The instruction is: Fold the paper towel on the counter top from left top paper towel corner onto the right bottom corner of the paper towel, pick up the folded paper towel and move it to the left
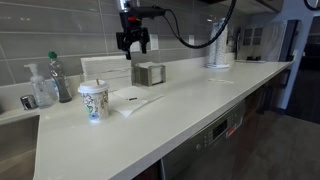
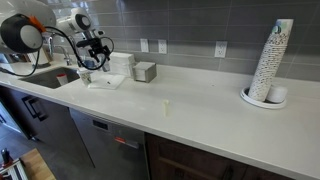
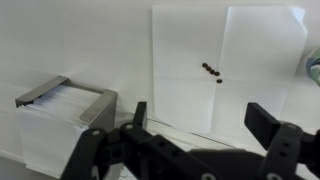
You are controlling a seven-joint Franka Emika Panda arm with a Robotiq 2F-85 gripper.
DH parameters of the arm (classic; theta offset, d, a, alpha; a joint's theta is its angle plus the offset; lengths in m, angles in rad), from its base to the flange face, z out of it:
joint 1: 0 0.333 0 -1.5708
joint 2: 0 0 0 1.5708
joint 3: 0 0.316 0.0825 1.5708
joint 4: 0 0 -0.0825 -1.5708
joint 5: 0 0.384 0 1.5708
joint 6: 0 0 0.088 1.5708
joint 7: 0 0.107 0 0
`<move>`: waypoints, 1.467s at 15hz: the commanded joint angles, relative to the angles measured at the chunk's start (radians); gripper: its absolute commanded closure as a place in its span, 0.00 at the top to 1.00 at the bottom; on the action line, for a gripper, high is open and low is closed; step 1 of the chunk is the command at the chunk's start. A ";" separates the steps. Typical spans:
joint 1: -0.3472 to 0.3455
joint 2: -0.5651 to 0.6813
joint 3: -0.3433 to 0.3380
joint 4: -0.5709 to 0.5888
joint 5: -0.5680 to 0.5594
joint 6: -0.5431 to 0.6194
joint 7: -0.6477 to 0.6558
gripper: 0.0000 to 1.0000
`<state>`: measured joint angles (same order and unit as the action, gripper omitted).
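- Found the gripper (image 1: 133, 42) suspended above the counter top (image 1: 220, 85), clear of the surface in both exterior views.
- Recorded it as released: fingers (image 3: 262, 118) spread wide in the wrist view, clasping nothing.
- Located the paper towel (image 1: 135, 102) lying flat and spread open on the counter top, below the gripper and untouched by either finger.
- Confirmed in the wrist view faint crease lines across the paper towel and a small cluster of dark specks (image 3: 211, 70) near its middle.
- Noted a metal napkin holder (image 3: 65, 105) with a white stack inside, just beside the paper towel on the side toward the tiled wall.
- Noted a paper cup (image 1: 93, 100) standing upright, just beside the paper towel at the sink end.
- Noted two bottles (image 1: 57, 78) behind the paper cup, near the sink.
- Noted, well apart at the far end of the counter top in an exterior view, a tall stack of cups (image 2: 272, 55) on a plate (image 2: 250, 100).
- Unable to identify a small pale item (image 2: 167, 108) on the open counter top.
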<state>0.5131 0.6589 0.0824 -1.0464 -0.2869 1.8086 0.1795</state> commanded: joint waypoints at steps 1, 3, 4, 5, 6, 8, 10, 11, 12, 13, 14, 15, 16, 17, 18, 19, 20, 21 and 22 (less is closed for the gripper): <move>-0.002 -0.102 0.010 -0.164 0.038 0.060 0.128 1.00; -0.002 -0.140 0.015 -0.246 0.050 0.113 0.188 1.00; -0.003 -0.166 0.017 -0.299 0.053 0.159 0.218 1.00; -0.005 -0.189 0.019 -0.343 0.059 0.195 0.244 1.00; -0.007 -0.218 0.016 -0.389 0.056 0.241 0.276 1.00; -0.007 -0.289 0.004 -0.479 0.042 0.293 0.346 1.00; -0.007 -0.368 -0.014 -0.559 0.029 0.307 0.431 1.00; -0.011 -0.415 -0.021 -0.590 0.033 0.289 0.466 1.00; -0.014 -0.459 -0.028 -0.622 0.035 0.272 0.493 1.00; -0.046 -0.500 -0.003 -0.641 0.018 0.243 0.537 1.00; -0.062 -0.538 0.001 -0.663 0.014 0.223 0.564 1.00; -0.086 -0.579 0.009 -0.684 0.028 0.196 0.584 1.00; -0.107 -0.615 0.015 -0.694 0.039 0.135 0.603 1.00; -0.130 -0.647 0.023 -0.706 0.051 0.086 0.609 1.00; -0.155 -0.680 0.031 -0.721 0.066 0.048 0.596 1.00; -0.178 -0.715 0.037 -0.739 0.086 0.016 0.576 1.00; -0.200 -0.749 0.042 -0.761 0.110 0.006 0.567 1.00; -0.219 -0.790 0.046 -0.791 0.138 0.002 0.544 1.00; -0.235 -0.823 0.051 -0.814 0.161 -0.005 0.529 1.00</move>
<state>0.3395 -0.0418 0.1034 -1.7453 -0.1975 1.8181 0.7482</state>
